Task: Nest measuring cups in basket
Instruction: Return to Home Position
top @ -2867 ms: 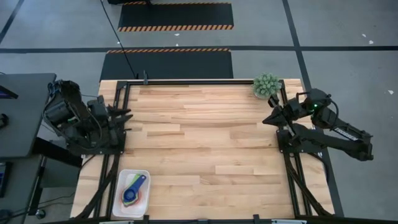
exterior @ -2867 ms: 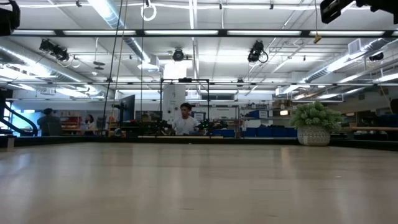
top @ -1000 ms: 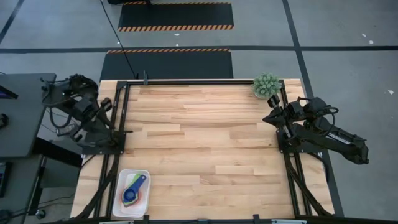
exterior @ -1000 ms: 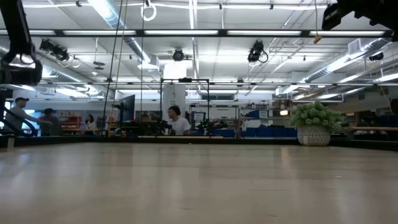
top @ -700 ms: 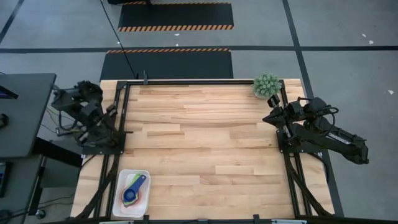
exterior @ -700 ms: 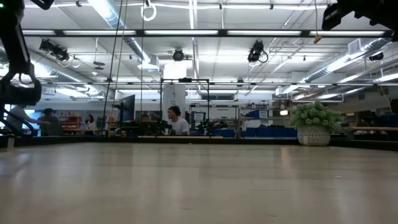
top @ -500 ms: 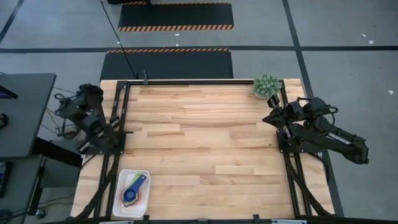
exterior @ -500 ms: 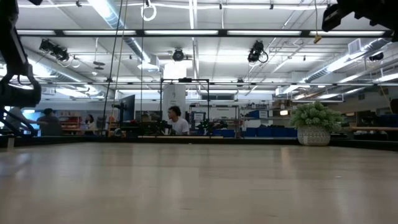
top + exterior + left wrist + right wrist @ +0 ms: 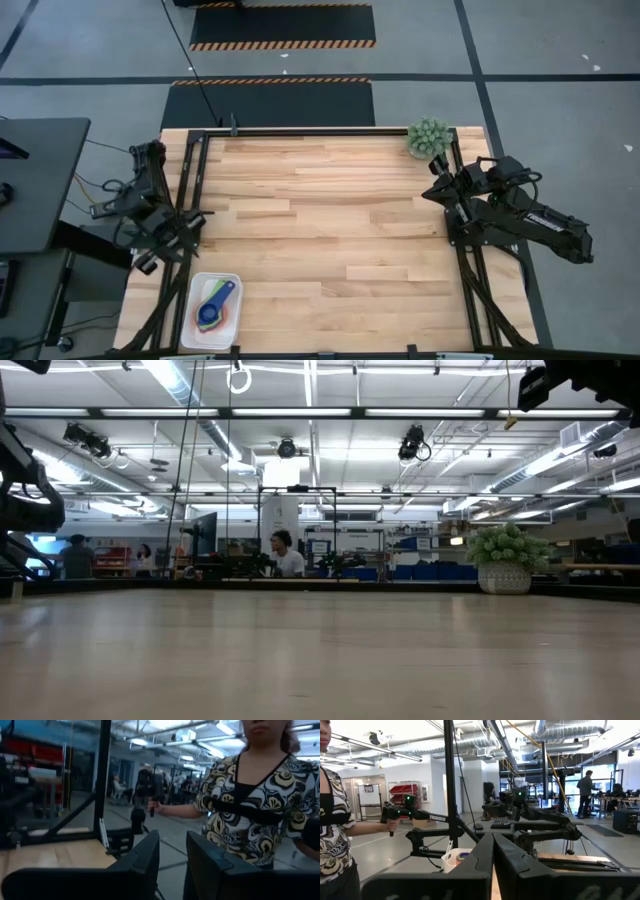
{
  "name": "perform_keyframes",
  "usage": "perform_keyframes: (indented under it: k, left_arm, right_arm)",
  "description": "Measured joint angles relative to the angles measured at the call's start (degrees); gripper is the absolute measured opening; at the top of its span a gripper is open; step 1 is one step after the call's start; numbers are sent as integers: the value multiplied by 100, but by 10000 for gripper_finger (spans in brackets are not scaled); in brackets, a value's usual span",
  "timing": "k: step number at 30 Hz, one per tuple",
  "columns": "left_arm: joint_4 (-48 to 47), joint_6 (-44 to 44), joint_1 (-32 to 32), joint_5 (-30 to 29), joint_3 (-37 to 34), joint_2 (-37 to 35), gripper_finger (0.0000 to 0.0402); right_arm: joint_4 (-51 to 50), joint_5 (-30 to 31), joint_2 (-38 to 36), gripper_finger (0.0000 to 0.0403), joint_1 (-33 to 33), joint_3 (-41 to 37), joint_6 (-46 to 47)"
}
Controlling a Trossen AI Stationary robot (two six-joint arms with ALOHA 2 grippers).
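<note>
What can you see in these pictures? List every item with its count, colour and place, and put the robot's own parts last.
Table: one, light wood, between the two arms.
Basket: one, white, at the table's left corner, at the bottom of the high view.
Measuring cups: one nested stack, blue on top with green and red showing, inside the basket.
Potted plant: one, green, at the table's far right corner.
Floor mats: two, black with striped edges, beyond the table.
Person: one, in a patterned top, standing beside the rig.
Left tool: one, dark, open and empty, at the table's left edge.
Right tool: one, dark, shut and empty, at the right edge.
</note>
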Motion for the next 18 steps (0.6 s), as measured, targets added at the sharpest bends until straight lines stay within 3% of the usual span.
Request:
perform_keyframes:
  k: [9, 18]
  left_arm:
    - [1735, 613, 188, -12, -1097, -1, 103]
    - [1804, 209, 888, 59, -1471, 4, 103]
  right_arm:
    - [2, 1, 0, 18, 0, 0, 0]
    - [4, 0, 0, 18, 0, 0, 0]
